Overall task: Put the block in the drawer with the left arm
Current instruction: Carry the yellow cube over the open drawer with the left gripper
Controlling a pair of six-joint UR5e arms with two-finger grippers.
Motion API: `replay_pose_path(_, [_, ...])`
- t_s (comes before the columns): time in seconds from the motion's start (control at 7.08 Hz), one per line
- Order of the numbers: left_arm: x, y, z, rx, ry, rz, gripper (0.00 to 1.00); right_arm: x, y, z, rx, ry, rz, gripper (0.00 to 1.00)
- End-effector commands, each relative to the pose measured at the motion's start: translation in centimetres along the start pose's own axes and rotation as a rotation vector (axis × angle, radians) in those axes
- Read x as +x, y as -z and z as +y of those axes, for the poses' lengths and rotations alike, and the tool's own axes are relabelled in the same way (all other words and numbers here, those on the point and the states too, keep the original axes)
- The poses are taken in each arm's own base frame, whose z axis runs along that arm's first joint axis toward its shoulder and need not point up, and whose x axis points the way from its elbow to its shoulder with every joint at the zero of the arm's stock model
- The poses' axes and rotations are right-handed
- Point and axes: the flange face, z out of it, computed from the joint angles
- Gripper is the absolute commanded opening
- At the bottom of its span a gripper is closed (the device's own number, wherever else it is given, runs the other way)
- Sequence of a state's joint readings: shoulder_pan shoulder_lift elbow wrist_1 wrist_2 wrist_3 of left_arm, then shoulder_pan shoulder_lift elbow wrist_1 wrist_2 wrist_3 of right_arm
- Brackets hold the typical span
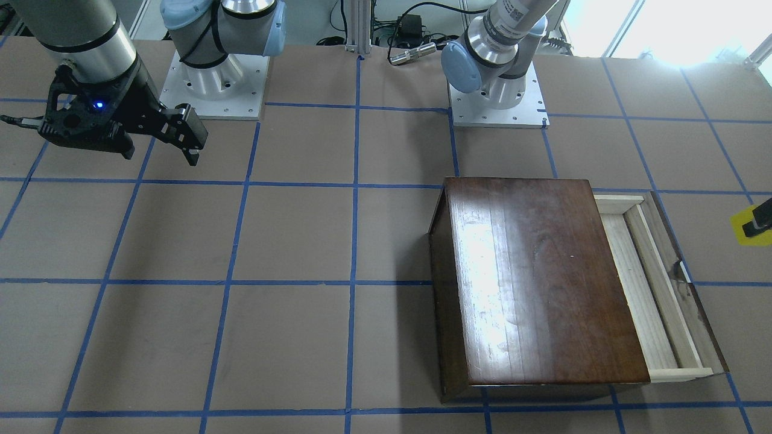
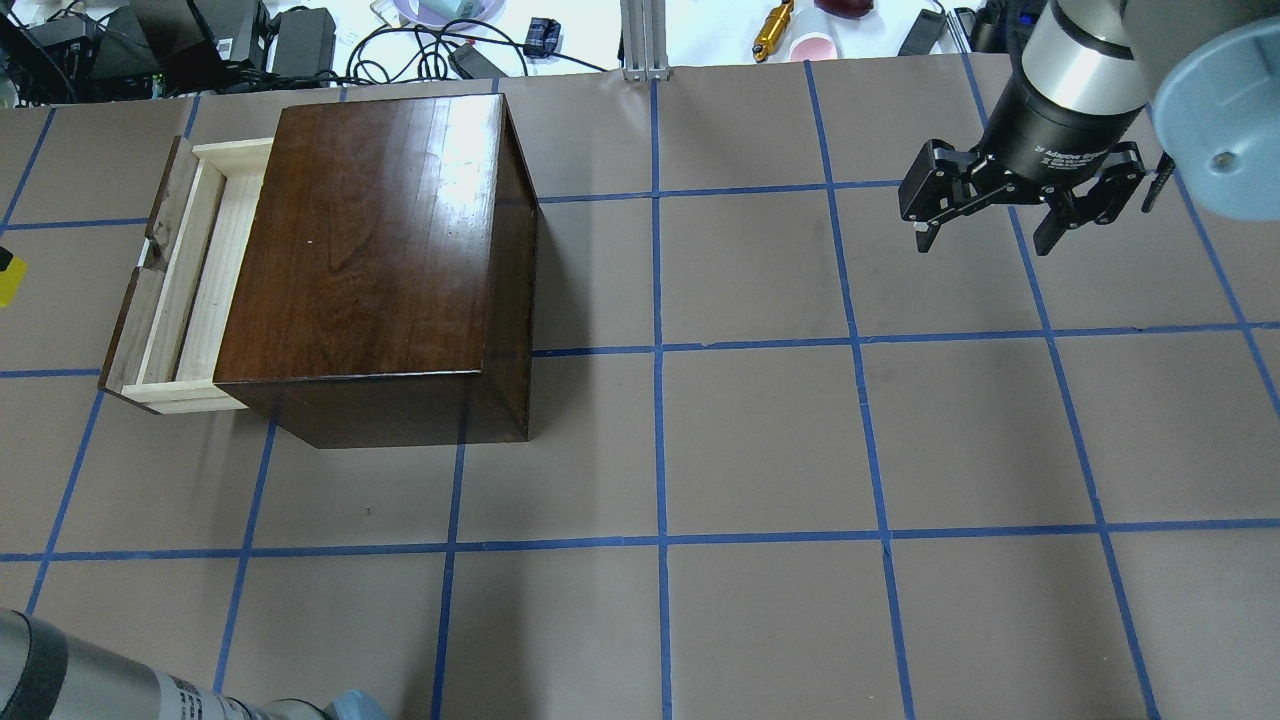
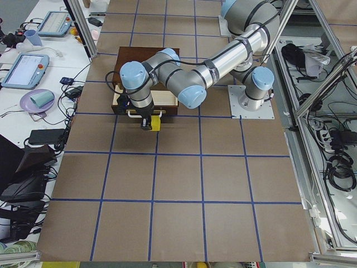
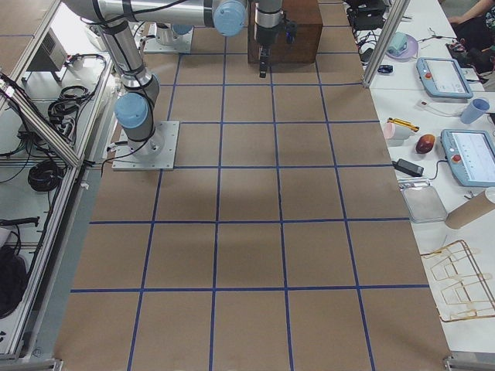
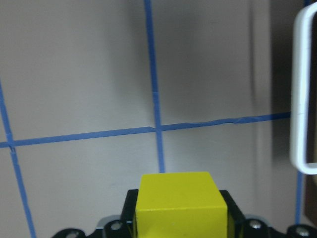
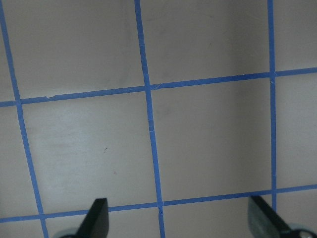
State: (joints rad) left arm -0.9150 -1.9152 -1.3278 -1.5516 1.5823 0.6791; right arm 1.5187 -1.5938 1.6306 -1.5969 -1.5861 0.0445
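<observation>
Heads up, you've got block [image 5: 179, 203] pinched in left fingers [image 5: 234, 213], just outside part-open drawer [image 2: 185, 290] (over tabletop [image 5: 74, 74]). Right fingers [image 6: 97, 220] spread wide, empty, well apart.

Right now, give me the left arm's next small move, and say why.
Probably carry the block sideways toward the cabinet until it hangs over the open drawer. The left gripper is shut on the block, but it is outside the drawer's front, over the table.
</observation>
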Motion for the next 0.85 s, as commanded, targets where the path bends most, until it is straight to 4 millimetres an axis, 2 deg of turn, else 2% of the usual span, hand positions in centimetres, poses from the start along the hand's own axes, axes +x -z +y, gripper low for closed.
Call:
replay_pose_path(0.0, [6.6, 0.5, -0.7, 0.010, 0.042, 0.015, 0.20, 0.0, 0.0, 0.0, 0.000, 0.000, 0.000, 1.00])
replay_pose_path(0.28, [11.3, -0.8, -2.2, 0.006, 0.087, 0.039, 0.20, 0.0, 0.0, 0.0, 0.000, 0.000, 0.000, 1.00])
replay_pose_path(0.42, [12.2, -1.3, -2.7, -0.001, 0.095, 0.041, 0.20, 0.0, 0.0, 0.0, 0.000, 0.000, 0.000, 1.00])
replay_pose_path(0.71, [12.3, -2.9, -3.3, -0.012, 0.088, 0.073, 0.20, 0.0, 0.0, 0.0, 0.000, 0.000, 0.000, 1.00])
